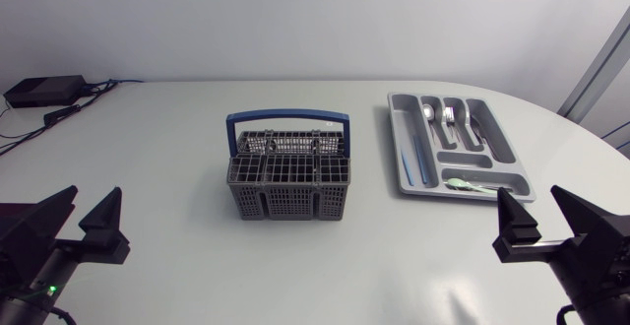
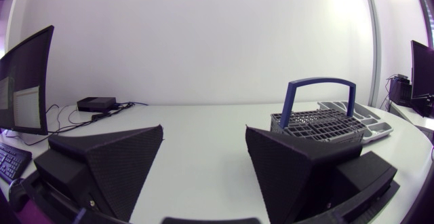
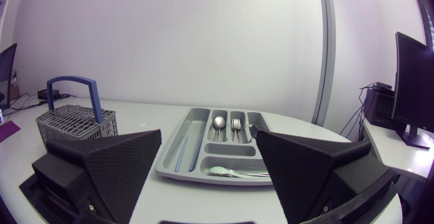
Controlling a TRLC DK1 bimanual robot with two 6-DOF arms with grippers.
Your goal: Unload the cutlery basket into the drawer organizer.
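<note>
Head view
Cutlery basket (image 1: 289, 175): dark grey plastic with gridded walls and a grid top, spanned by a blue arched handle (image 1: 286, 118); standing upright at the frame's centre.
Drawer organizer (image 1: 461, 158): light grey tray with long compartments, right of centre, well apart from the basket.
Organizer contents: spoon (image 1: 429, 118), forks (image 1: 450, 118) and knives (image 1: 474, 128) in the upper slots; blue sticks (image 1: 411, 158) in the long left slot; green-handled utensil (image 1: 468, 184) across the lower slot.
Left gripper (image 1: 94, 199): lower left corner, fingers spread wide, grasping nothing.
Right gripper (image 1: 530, 195): lower right corner, likewise released, just below the organizer.
Table (image 1: 157, 158): smooth, pale grey, rounded at the right.
Black box (image 1: 44, 91): upper left corner, with cables (image 1: 94, 94) trailing beside it.

Left wrist view
Left gripper (image 2: 204, 132): wedge fingers far apart, only bare table between them.
Cutlery basket (image 2: 319, 123): ahead, beyond the right finger, handle upright.
Drawer organizer (image 2: 380, 132): just behind the basket, partly hidden by it.
Black box (image 2: 95, 104): far across the table, beyond the left finger.

Right wrist view
Right gripper (image 3: 208, 137): spread open, empty.
Drawer organizer (image 3: 169, 157): directly ahead, seen between the fingers, cutlery lying in its slots.
Cutlery basket (image 3: 74, 122): off beyond the left finger, apart from the organizer.
</note>
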